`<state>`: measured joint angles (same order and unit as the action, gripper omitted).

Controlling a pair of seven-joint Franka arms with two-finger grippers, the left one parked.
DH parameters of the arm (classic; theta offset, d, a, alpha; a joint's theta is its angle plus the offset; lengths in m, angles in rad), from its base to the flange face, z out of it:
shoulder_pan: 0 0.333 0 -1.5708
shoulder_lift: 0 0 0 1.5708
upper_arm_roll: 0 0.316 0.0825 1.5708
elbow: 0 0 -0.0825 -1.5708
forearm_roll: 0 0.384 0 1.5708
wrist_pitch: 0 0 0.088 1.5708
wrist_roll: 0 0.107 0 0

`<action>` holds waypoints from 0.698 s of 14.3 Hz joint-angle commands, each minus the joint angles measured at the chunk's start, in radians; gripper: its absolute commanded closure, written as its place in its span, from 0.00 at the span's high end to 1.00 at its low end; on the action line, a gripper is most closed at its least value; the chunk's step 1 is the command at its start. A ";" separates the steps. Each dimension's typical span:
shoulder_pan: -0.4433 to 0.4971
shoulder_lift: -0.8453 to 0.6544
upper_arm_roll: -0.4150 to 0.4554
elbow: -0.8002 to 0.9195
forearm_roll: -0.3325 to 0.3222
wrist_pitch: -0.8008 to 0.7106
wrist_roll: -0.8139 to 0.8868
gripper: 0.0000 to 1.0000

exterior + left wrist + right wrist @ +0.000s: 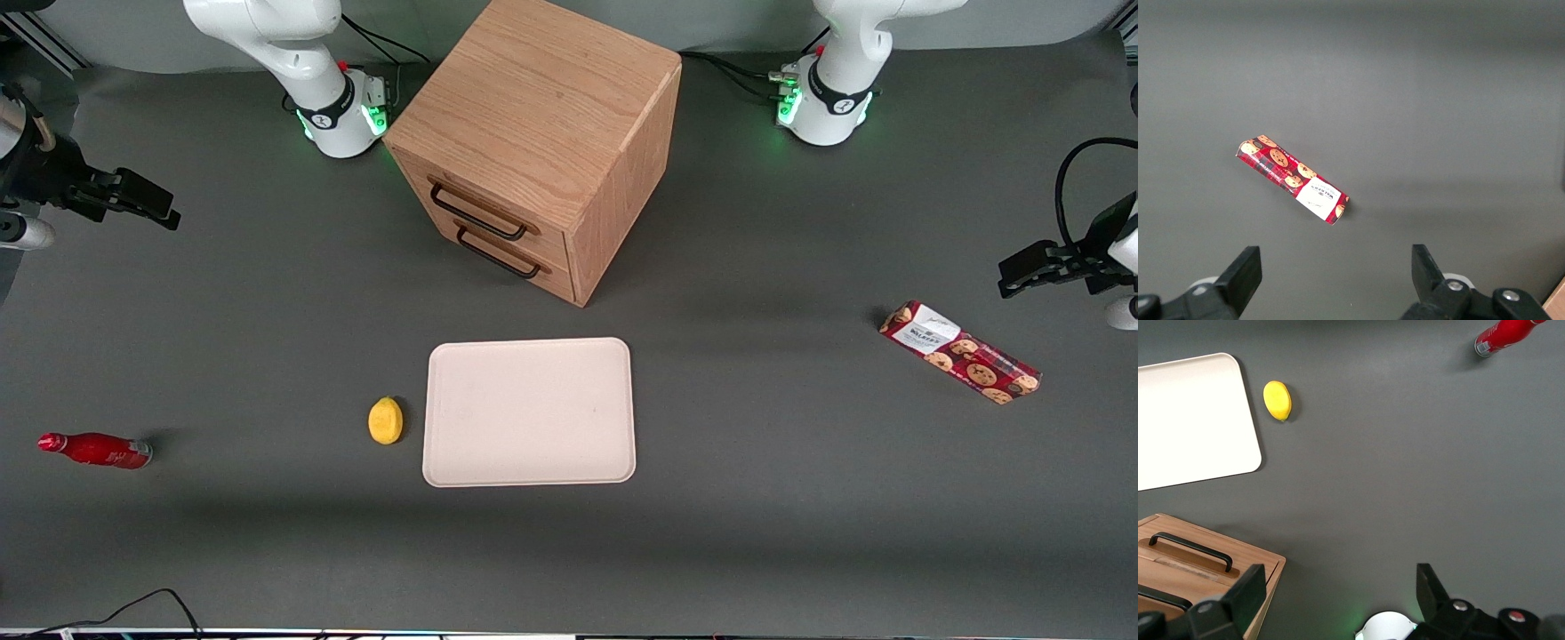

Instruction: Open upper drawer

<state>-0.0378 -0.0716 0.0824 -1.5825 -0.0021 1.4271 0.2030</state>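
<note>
We judge the task to be at its very start: the upper drawer [502,206] is shut, its front flush with the cabinet [533,98], which sits in the upper middle of the front view. The gripper [142,203] hangs high above the table in the upper part of that frame, at the working arm's edge and well apart from the cabinet. Its fingers are spread wide with nothing between them, as the right wrist view confirms. The next move, as we see it, calls for carrying the gripper across to the cabinet's front and lining its fingers up around the upper handle [478,212], not the matching one on the lower drawer [524,267] just beneath. It can then close on the bar and pull straight out along the drawer's run. The drawer itself is light oak, wide and shallow, with a thin black bar handle standing a little off its face. The cabinet stands turned at an angle, so the pull will run diagonally toward the bare table nearer the camera, where the tray [529,476] lies.
</note>
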 commanded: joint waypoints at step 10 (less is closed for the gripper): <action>0.016 0.004 0.037 0.030 0.019 -0.085 0.013 1.00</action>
<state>-0.0328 -0.0716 0.0928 -1.5809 0.0025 1.3867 0.2029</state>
